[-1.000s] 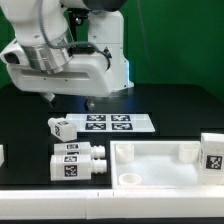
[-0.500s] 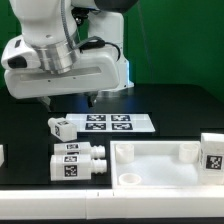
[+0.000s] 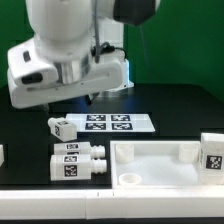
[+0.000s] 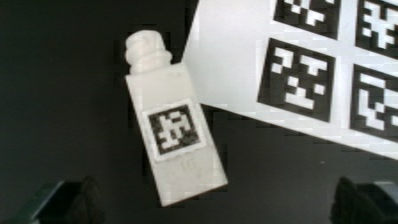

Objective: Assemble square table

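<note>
Below my wrist, 1 leg (image 4: 175,130) lies flat on the counter (image 4: 54,100), just beside the marker board (image 4: 302,60); fingers (image 4: 63,200) spread wide, empty. Likely light, rigid, slick plastic: I'd pinch across its squarish body.

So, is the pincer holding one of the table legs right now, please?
No, the open pincer hangs above a leg lying on the black surface.
</note>
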Tool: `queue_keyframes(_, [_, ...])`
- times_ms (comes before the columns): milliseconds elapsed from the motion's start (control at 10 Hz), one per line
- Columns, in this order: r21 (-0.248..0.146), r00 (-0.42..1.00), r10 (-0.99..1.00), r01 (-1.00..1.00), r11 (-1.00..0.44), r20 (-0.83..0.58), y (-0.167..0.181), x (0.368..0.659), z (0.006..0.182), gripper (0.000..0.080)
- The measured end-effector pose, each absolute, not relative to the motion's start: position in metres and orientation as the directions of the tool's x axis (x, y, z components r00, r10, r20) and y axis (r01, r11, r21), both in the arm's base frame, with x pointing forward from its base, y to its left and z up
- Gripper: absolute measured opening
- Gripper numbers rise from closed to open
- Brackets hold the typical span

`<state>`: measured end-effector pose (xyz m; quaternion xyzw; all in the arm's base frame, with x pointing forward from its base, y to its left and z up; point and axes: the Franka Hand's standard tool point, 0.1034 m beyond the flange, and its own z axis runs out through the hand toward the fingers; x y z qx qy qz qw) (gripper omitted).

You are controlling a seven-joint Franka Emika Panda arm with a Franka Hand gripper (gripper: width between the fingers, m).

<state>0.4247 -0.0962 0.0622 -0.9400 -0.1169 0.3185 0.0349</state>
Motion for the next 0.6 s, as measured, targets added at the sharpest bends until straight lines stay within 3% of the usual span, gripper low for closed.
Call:
queue_keyframes(400, [-0.12,0.665,0.193,0.155,-0.981,-0.722,-0.097,0.417,0.058,0.0649])
queue_keyframes(600, [-0.069,0.658,0.274,0.319,-0.945,-0.702,-0.103,0.425,0.045,0.0649])
